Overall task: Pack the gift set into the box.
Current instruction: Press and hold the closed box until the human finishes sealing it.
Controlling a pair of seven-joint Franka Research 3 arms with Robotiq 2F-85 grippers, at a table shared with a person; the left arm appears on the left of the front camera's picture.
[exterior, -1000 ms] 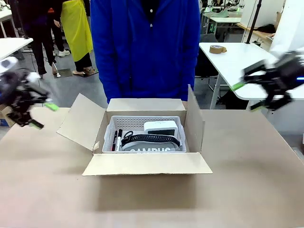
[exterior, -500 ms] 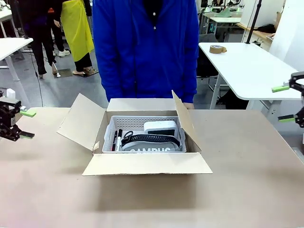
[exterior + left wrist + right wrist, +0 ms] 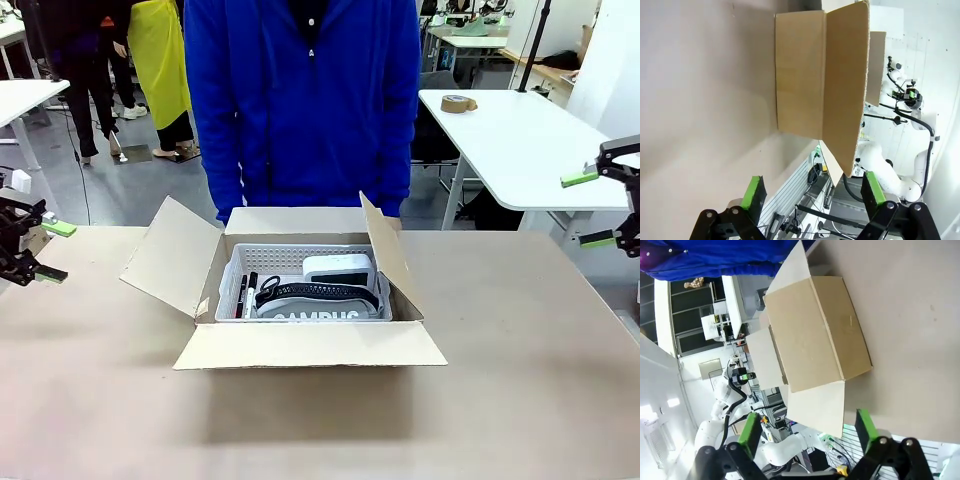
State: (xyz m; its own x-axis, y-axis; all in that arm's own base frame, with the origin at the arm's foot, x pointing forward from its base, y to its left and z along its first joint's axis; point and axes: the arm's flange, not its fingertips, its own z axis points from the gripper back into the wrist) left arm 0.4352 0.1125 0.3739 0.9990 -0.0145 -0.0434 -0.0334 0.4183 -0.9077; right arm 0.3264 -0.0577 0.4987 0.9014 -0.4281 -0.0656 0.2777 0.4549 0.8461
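The brown carton (image 3: 308,345) stands in the middle of the table, flaps open. Inside it sits the white perforated basket (image 3: 285,260) with the grey CAMPUS pouch (image 3: 315,312), a small white box (image 3: 338,267), black items (image 3: 318,292) and pens (image 3: 246,293). My left gripper (image 3: 50,250) hovers open at the table's far left edge, well away from the carton. Out past the far right edge my right gripper (image 3: 590,208) is open as well. The left wrist view has the carton (image 3: 820,80) from outside, beyond the gripper (image 3: 812,192). In the right wrist view the carton (image 3: 815,330) lies ahead of the gripper (image 3: 807,432).
A person in a blue jacket (image 3: 305,100) stands right behind the carton at the far side. A white side table (image 3: 510,140) with a tape roll (image 3: 458,103) is at the back right. Bare tabletop (image 3: 520,380) surrounds the carton.
Both arms have drawn outward to the table's edges, away from the carton. The right flap, upright a second ago, now leans inward over the carton.
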